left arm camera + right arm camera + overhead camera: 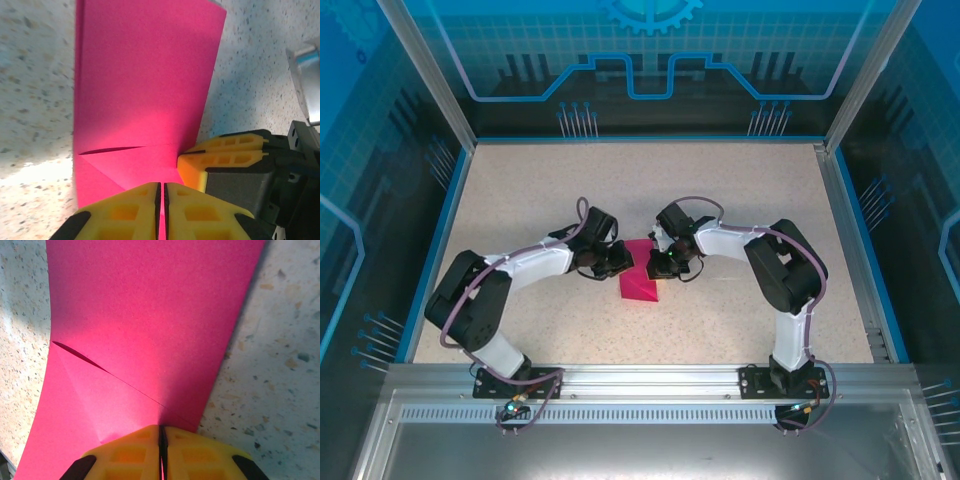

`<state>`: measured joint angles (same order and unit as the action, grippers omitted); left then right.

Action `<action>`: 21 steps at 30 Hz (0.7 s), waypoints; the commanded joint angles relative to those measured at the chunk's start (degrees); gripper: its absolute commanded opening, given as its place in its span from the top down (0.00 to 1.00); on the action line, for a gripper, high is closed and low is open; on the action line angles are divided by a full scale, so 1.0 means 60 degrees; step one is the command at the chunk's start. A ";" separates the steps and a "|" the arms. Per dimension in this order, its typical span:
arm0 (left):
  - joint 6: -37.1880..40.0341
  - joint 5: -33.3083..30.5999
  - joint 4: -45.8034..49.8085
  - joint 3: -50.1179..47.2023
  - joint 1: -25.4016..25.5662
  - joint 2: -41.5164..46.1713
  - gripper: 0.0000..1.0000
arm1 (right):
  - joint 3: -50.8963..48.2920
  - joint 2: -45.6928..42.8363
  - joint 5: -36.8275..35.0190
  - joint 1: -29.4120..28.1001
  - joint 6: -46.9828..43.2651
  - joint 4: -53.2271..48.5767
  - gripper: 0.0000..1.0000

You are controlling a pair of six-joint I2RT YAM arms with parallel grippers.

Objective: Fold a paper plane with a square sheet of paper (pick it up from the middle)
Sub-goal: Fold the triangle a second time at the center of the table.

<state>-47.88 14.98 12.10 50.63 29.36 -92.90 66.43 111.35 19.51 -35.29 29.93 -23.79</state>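
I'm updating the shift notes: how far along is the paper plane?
Done: the pink sheet is already creased, with a diagonal flap folded over near the pinched edge. In hand: the right arm has its jaws at that edge, and the left arm's jaws are empty above the sheet. Left: it is not yet a narrow pointed dart, so more folds remain.
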 commanded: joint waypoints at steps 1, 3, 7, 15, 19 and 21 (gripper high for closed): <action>-0.0097 0.0611 -0.0299 -0.0015 0.0141 -0.0519 0.87 | -0.0262 0.0683 -0.1131 -0.0120 -0.0111 -0.0780 0.90; -0.0139 0.0725 -0.0329 0.0027 0.0169 -0.0724 0.88 | -0.0261 0.0648 -0.1072 -0.0114 -0.0126 -0.0753 0.90; -0.0144 0.0875 -0.0355 0.0105 0.0189 -0.1033 0.88 | -0.0273 0.0476 -0.0760 -0.0109 -0.0127 -0.0500 0.90; -0.0155 0.0930 -0.0405 0.0058 0.0189 -0.1285 0.88 | -0.0261 -0.0157 0.0249 -0.0110 -0.0096 0.0191 0.89; -0.0138 0.0850 -0.0336 0.0006 0.0176 -0.1289 0.88 | -0.0298 -0.0476 0.0562 -0.0076 -0.0083 0.0381 0.89; -0.0137 0.0800 -0.0286 -0.0010 0.0189 -0.1309 0.88 | -0.0359 -0.0667 0.0650 -0.0044 -0.0067 0.0486 0.89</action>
<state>-48.07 18.96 10.00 50.63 30.17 -100.25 65.12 110.17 21.47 -35.27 29.93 -21.85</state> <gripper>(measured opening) 0.118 0.113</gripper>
